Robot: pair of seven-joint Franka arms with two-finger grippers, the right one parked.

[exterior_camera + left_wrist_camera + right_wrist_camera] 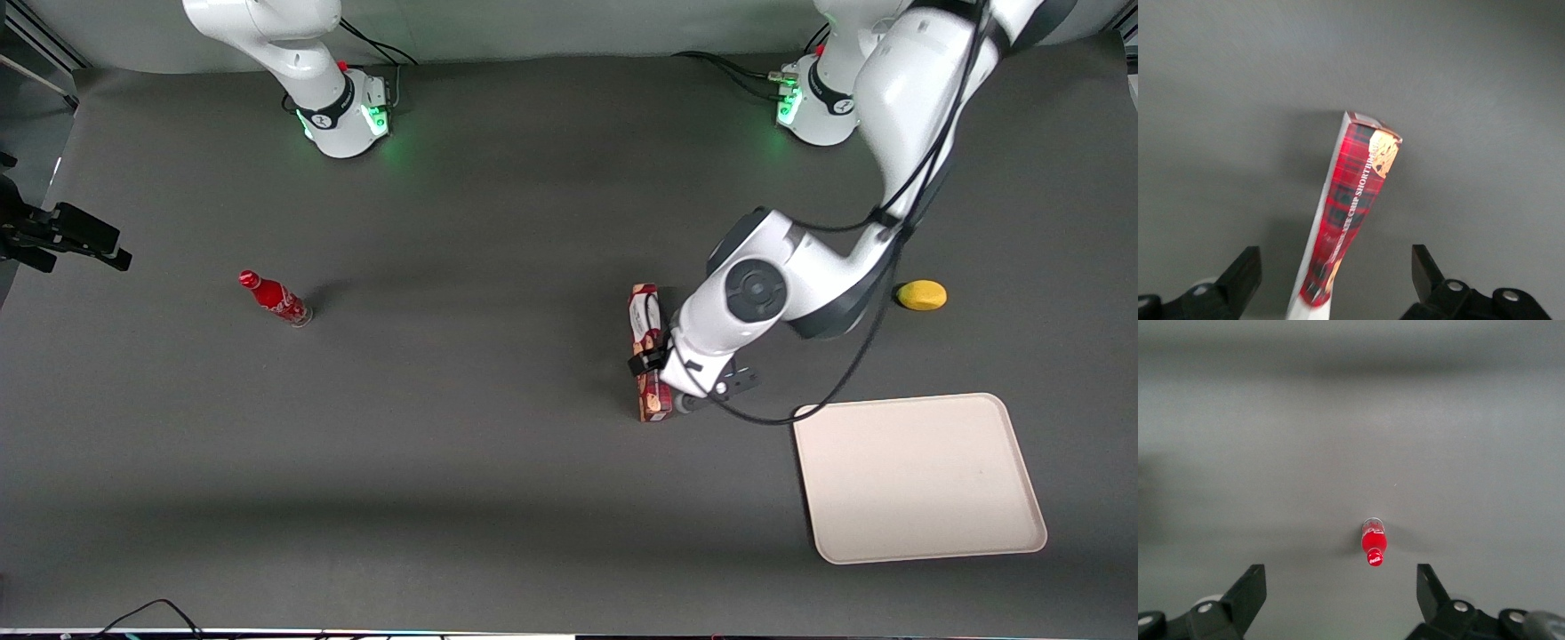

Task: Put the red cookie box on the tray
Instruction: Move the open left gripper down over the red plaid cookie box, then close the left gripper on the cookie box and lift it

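Tray [920, 480]: nearest thing to my front camera, flat on the table [444, 462] close to the near edge at the working arm's end. Cream, rounded corners, low rim, nothing on it.

Red cookie box [648, 356]: on the table around the middle, farther from the camera than the tray and well apart from it. It lies with its length running from near edge to far edge, tartan print with a cookie picture at the nearer end. The box is not on the tray.

Gripper [653, 360]: I've got it well above the box, about halfway along its length. In the left wrist view the gripper [1335, 273] has its two dark fingers [1241, 273] spread wide, one on each side of the box [1355, 200], with grey table showing between each finger and the carton. So the claw is released and grips nothing.

Soda bottle [276, 300]: small and red, standing toward the parked arm's end, well apart from everything else. The right wrist view shows the bottle [1373, 547] from above, red cap up.

Lemon [921, 295]: yellow, on the table toward the working arm's end, farther from the camera than the tray.
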